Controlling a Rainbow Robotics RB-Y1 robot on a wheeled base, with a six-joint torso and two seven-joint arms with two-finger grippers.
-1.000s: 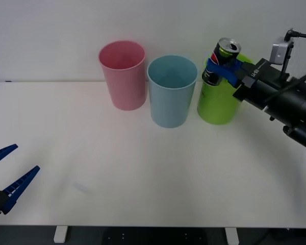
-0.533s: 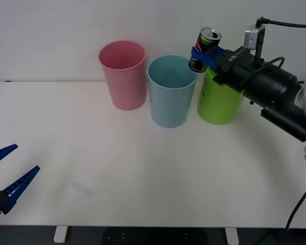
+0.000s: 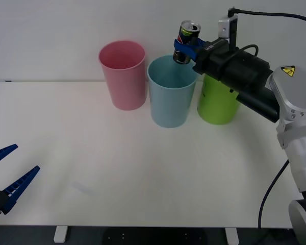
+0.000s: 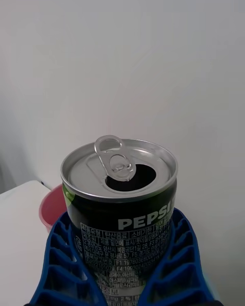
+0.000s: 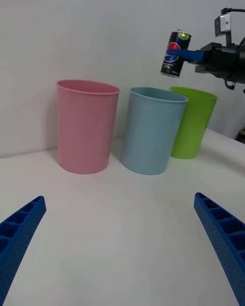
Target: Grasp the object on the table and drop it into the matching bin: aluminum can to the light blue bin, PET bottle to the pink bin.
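Right gripper [image 3: 182, 49] w/ both blue fingers clamped around the can [image 3: 186, 42], held upright in the air over the far right rim of the light blue bin [image 3: 172, 92]. Pink bin [image 3: 123, 75] alongside. Left gripper [image 3: 10, 178] low over the table [image 3: 117, 168] near edge, fingers spread wide, holding nothing.

Lower half of the aluminum can [image 4: 120, 204] wrapped by the right claw [image 4: 120, 265] fingers, its label's small print partly readable, lime green bin [image 3: 218, 102] partly hidden behind the right arm, left claw [image 3: 7, 178] cut off at the worktop's [image 3: 143, 168] near left edge.
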